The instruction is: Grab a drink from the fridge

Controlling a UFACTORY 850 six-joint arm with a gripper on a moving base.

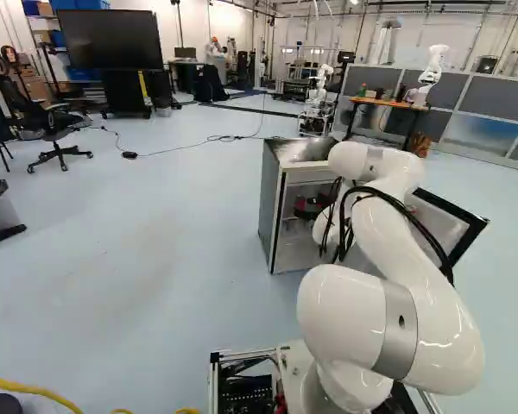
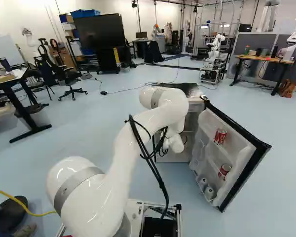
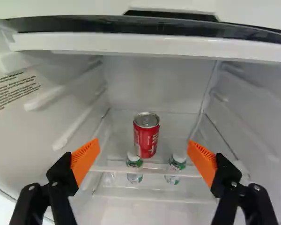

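The red soda can [image 3: 146, 136] stands upright inside the open fridge [image 1: 272, 211], its long axis vertical and its silvery lid facing up, near the front edge of its shelf, with two white-capped bottles [image 3: 134, 160] [image 3: 178, 162] on the shelf below. In the wrist view the gripper [image 3: 144, 153] is spread wide, nothing held, the can ahead of it and between the lines of its fingers, while two more red cans [image 2: 220, 136] [image 2: 224, 170] sit roughly upright in the fridge door [image 2: 237, 150]
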